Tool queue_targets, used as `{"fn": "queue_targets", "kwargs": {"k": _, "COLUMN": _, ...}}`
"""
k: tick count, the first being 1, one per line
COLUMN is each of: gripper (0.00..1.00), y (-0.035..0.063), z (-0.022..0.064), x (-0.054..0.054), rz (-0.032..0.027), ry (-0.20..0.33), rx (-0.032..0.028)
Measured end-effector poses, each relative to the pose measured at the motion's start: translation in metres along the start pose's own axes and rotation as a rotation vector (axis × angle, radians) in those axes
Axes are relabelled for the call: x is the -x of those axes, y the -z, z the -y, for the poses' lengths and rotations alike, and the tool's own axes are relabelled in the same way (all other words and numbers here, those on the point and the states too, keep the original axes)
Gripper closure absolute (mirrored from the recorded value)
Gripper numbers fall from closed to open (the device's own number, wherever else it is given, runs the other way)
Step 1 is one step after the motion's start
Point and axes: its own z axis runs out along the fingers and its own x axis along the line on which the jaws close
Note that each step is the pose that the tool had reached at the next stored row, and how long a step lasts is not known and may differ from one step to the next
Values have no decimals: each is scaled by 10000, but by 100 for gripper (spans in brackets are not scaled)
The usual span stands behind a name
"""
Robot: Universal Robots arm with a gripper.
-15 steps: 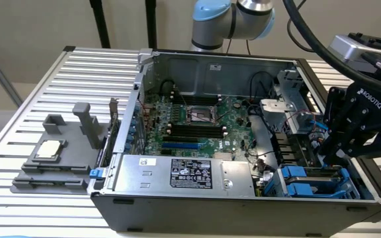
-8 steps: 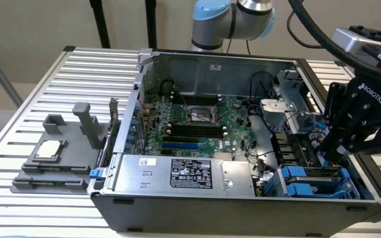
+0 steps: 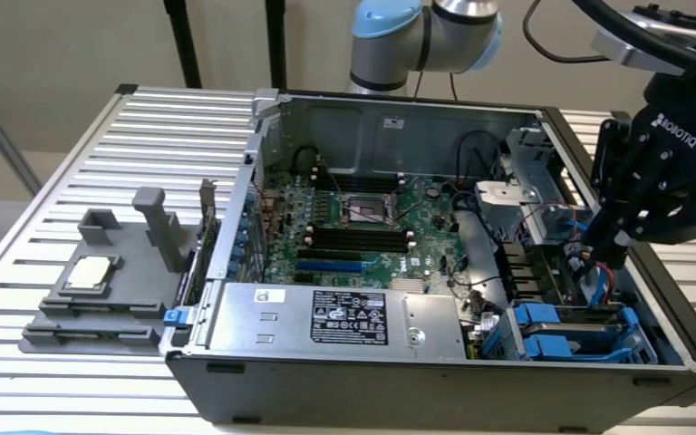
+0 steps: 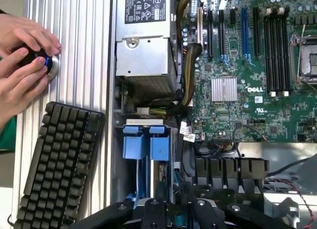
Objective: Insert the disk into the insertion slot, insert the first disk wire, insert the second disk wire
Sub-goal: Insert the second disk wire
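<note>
Ribbed metal tabletop [image 3: 58, 381] carrying an open computer case [image 3: 445, 372], with the gripper [image 3: 608, 249] lowered inside beside the insertion slot [image 3: 578, 331], where the disk [image 4: 161, 174] sits between blue rails just past the power-supply box [image 3: 336, 317]; finger state cannot be told.

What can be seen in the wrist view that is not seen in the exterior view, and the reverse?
The wrist view alone has a black keyboard and a person's hands on a round controller. The exterior view alone has the grey fixture beside the case and the arm's blue joint. Both share the motherboard, the power supply, the blue drive carrier and the gripper.
</note>
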Motion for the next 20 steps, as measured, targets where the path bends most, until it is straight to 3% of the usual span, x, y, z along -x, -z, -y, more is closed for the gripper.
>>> {"fn": "queue_targets", "kwargs": {"k": 3, "gripper": 73, "y": 6, "z": 30, "x": 22, "rz": -9, "ry": -2, "rx": 1}}
{"fn": "queue_targets", "kwargs": {"k": 8, "gripper": 73, "y": 13, "z": 71, "x": 15, "rz": -26, "ry": -5, "rx": 65}}
{"fn": "queue_targets", "kwargs": {"k": 15, "gripper": 73, "y": 55, "z": 67, "x": -9, "rz": -32, "ry": -6, "rx": 66}}
{"fn": "queue_targets", "kwargs": {"k": 20, "gripper": 73, "y": 20, "z": 70, "x": -4, "rz": -123, "ry": -15, "rx": 64}}
